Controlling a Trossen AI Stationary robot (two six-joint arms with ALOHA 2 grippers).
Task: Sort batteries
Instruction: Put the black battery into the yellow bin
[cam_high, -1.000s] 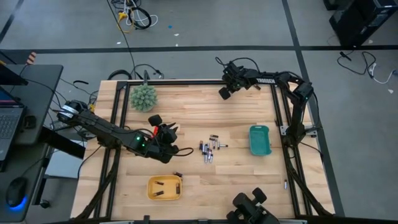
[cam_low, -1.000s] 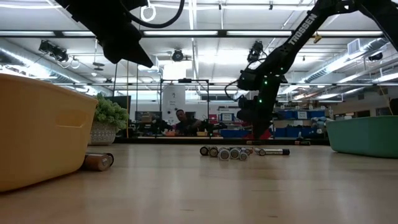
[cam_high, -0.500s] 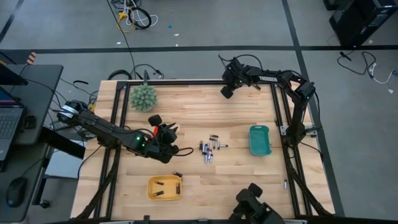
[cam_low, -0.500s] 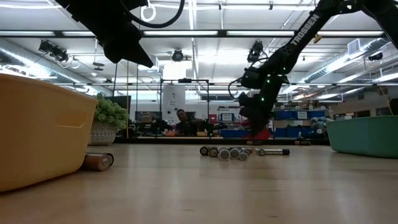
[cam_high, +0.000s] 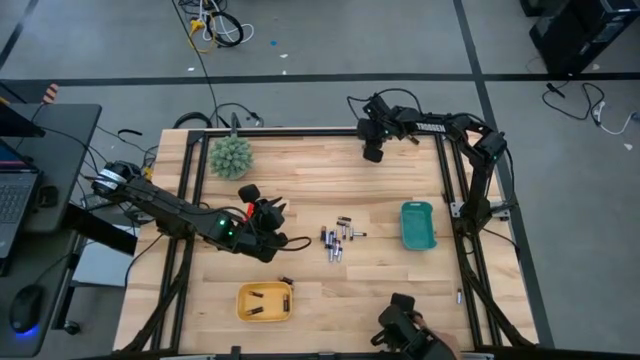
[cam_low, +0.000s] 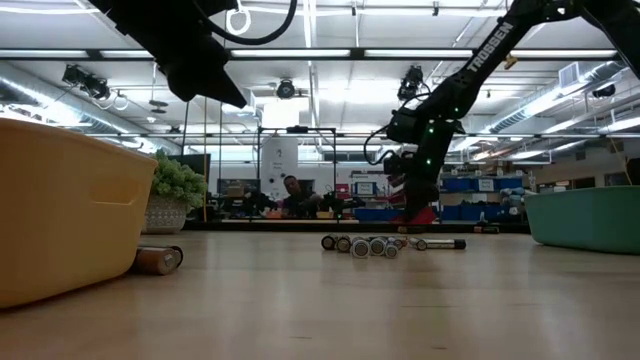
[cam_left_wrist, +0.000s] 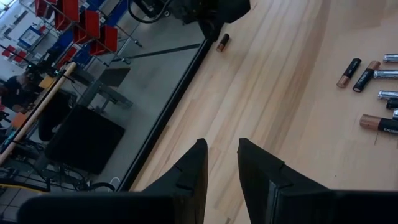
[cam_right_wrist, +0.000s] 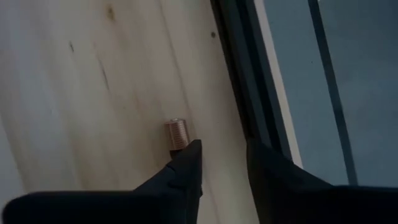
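The batteries (cam_high: 337, 241) lie in a loose cluster just right of the table's (cam_high: 330, 180) centre; in the low view they show as a short row of round ends (cam_low: 372, 245). A few more sit inside the yellow tray (cam_high: 264, 302) at 7 o'clock, with one stray battery (cam_high: 285, 280) on the wood just beyond its far corner. A single copper-topped battery (cam_right_wrist: 177, 134) lies near the far edge, right in front of the right gripper (cam_right_wrist: 219, 165), whose fingers stand a little apart and grip nothing. The green tray (cam_high: 418, 225) sits at 3 o'clock and a spiky green ball (cam_high: 231, 157) at 10 o'clock.

The left gripper (cam_left_wrist: 221, 167) hovers over bare wood at 9 o'clock of the cluster, fingers slightly parted and empty.

The table is pale wood planks in a black frame on a grey floor with cables (cam_high: 212, 25). Behind it the low view shows a workshop with ceiling strip lights and shelving.

Compared with a second ago, the right gripper (cam_high: 373, 153) has turned in place at the far edge and opened a little; the left arm has not moved.
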